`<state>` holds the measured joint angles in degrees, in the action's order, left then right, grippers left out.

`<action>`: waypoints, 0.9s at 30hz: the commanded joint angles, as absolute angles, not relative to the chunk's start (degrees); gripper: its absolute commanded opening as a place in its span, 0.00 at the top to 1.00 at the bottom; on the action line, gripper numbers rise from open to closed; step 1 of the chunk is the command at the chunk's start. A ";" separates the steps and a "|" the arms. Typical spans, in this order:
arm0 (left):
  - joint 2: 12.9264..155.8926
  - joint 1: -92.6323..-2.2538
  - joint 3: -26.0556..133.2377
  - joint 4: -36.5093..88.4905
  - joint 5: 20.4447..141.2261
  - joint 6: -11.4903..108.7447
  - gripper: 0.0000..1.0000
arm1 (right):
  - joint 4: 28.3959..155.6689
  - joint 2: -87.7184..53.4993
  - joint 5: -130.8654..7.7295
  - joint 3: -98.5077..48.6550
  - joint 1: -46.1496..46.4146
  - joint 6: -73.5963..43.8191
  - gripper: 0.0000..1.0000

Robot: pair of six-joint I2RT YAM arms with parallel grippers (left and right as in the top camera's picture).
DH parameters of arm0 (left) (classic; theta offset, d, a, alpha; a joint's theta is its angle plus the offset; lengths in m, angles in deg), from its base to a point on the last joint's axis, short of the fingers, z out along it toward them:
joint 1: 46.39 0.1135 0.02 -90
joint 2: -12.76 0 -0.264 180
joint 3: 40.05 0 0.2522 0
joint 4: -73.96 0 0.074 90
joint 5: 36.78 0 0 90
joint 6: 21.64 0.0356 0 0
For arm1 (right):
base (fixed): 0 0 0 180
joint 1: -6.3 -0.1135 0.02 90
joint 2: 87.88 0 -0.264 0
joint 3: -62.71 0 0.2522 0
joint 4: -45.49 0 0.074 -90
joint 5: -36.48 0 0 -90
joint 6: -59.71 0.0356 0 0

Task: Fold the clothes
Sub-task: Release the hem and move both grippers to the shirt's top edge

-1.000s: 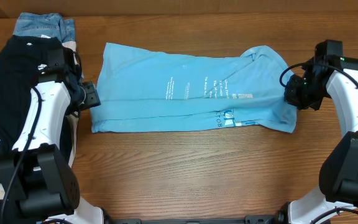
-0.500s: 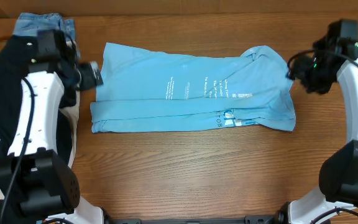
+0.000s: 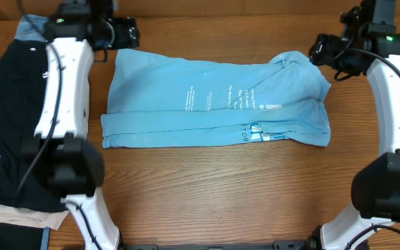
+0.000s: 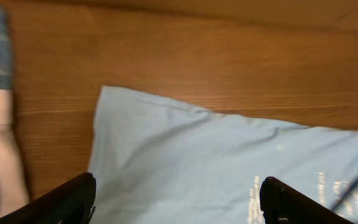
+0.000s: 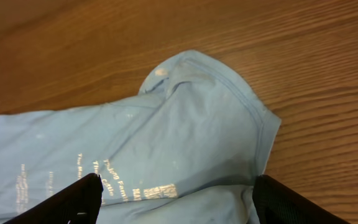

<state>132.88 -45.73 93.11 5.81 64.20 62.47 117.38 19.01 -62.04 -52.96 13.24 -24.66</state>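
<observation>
Status check. The T-shirt (image 3: pixel 214 101) lies in the middle of the desk (image 3: pixel 207 187), long axis running left to right, white print facing up. It reads as a long band. A layered edge runs along its near side, so I judge the lengthwise folds done. The left end is fairly square. The right end is lumpier, with a rounded stitched hem poking out at the far corner.

The left hand (image 3: pixel 125 32) hovers at the far left corner of the shirt, fingers apart, nothing between them. In the left wrist view the cloth lies flat below the fingers. The right hand (image 3: pixel 323 50) hovers at the far right corner, fingers likewise apart and empty.

Left to do, in my judgement: the crosswise fold, one end carried over the other, then a tidy of that right end. I'd call it about halfway.

The black T-shirt (image 3: pixel 5 118) and jeans (image 3: pixel 30 28) sit off to the left, not part of this job.
</observation>
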 commanded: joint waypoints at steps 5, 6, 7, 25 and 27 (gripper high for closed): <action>144.64 -45.60 94.64 9.81 61.97 63.46 0.16 | 117.51 19.88 -61.03 -54.14 12.25 -27.83 0.19; 145.51 -45.55 94.64 10.37 61.30 63.50 0.16 | 117.66 19.88 -61.05 -54.14 12.23 -27.81 0.19; 146.28 -45.53 94.64 10.90 60.64 63.54 0.17 | 117.86 19.88 -61.05 -54.14 12.23 -27.78 0.19; 156.02 -45.51 94.62 25.06 53.60 67.57 0.14 | 120.02 19.88 -61.05 -54.14 11.99 -27.81 0.19; 156.33 -45.53 94.62 27.05 52.60 67.54 0.15 | 120.02 19.88 -61.05 -54.14 11.99 -27.81 0.20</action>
<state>155.26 -45.77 93.35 24.78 55.02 65.99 120.24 20.30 -61.60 -52.96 12.25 -27.35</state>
